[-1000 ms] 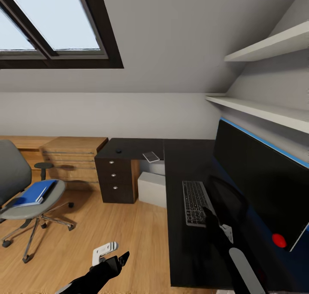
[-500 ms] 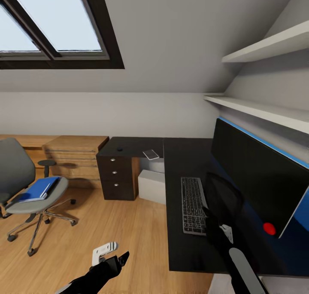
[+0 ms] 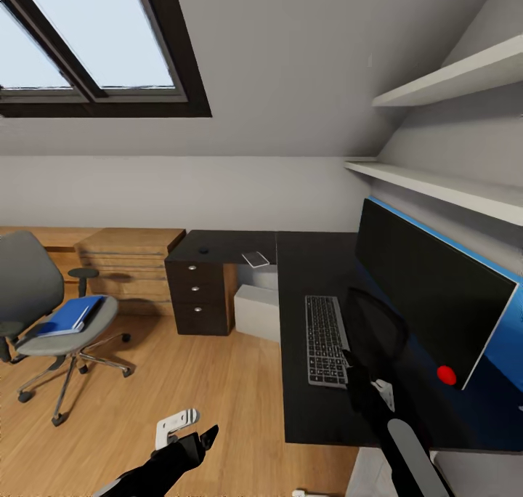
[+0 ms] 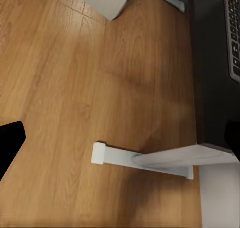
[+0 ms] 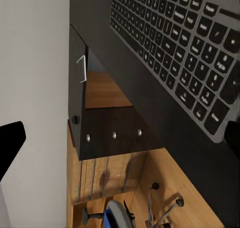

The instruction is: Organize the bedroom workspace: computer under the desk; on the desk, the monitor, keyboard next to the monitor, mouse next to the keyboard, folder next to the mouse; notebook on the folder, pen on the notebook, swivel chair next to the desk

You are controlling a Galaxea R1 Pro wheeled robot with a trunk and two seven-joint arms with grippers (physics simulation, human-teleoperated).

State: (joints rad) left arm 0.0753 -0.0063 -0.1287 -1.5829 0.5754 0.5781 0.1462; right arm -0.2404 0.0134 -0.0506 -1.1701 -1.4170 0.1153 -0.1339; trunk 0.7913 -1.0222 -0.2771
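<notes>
Desk (image 3: 319, 410) carries keyboard (image 3: 324, 341) and monitor (image 3: 428, 301), folder (image 3: 69, 315) on swivel chair (image 3: 43, 315) over wood floor (image 3: 218, 381) (we can't tell either gripper's state).

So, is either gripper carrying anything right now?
No. The left gripper hangs over bare floor, the right gripper over the desk beside the keyboard; both are empty.

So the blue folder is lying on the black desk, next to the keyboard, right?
Not quite. The head view shows the blue folder lying on the seat of the grey swivel chair, away from the black desk. The keyboard is on the desk.
</notes>
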